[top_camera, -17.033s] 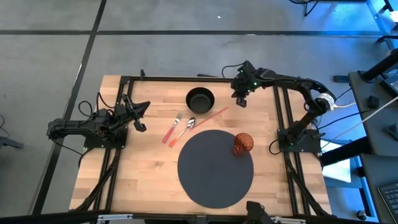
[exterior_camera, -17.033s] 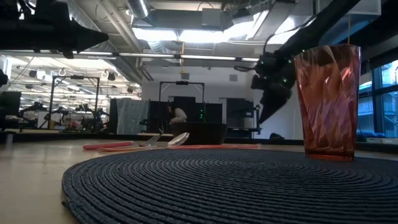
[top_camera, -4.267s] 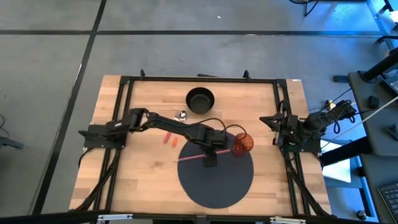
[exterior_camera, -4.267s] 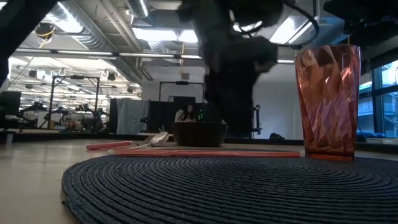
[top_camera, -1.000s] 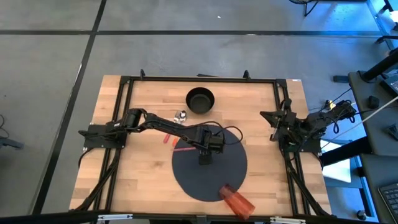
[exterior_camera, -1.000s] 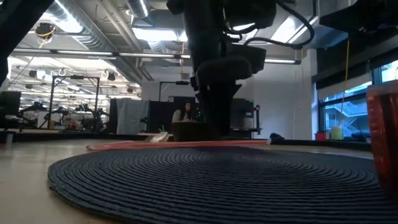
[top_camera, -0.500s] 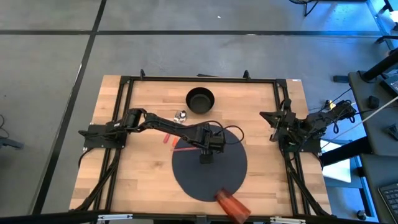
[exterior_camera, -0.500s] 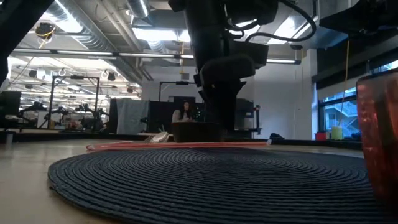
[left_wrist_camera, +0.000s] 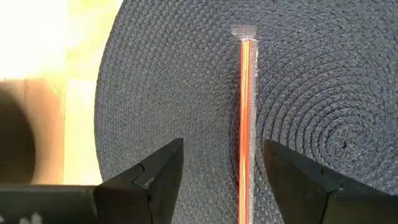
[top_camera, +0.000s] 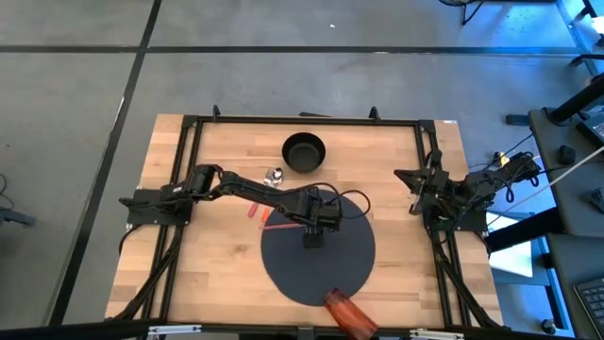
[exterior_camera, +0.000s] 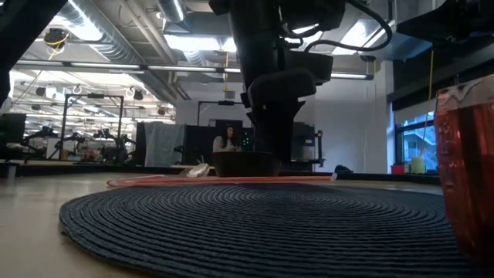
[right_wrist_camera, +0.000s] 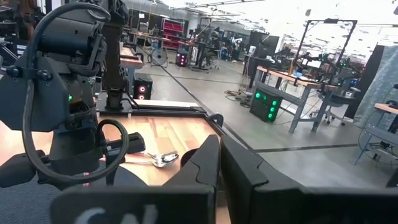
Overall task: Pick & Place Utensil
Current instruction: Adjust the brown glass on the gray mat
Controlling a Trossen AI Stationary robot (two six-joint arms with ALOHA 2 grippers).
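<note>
A thin red-orange stick (left_wrist_camera: pixel 244 124) in a clear wrapper lies flat on the round dark woven mat (top_camera: pixel 330 274), at the mat's far left part. My left gripper (left_wrist_camera: pixel 222 146) hangs over the mat's middle, pointing steeply down. It is open, one finger on each side of the stick's near end, clear of it. The low view shows the stick (exterior_camera: pixel 231 180) lying level on the mat beneath that gripper (exterior_camera: pixel 270 158). My right gripper (right_wrist_camera: pixel 217 162) waits shut at the table's right edge (top_camera: pixel 417 179).
A dark bowl (top_camera: pixel 304 151) stands at the far middle, with a spoon (top_camera: pixel 275 175) to its left. A red-handled utensil (top_camera: pixel 254 210) lies under the left arm. A red tumbler (top_camera: pixel 344 314) is at the table's near edge, close to the low camera (exterior_camera: pixel 467 170).
The red tumbler has moved from the mat's right part to the table's near edge and now fills more of the low view's right side. My left gripper has come in over the mat, and the stick has come to lie on the mat.
</note>
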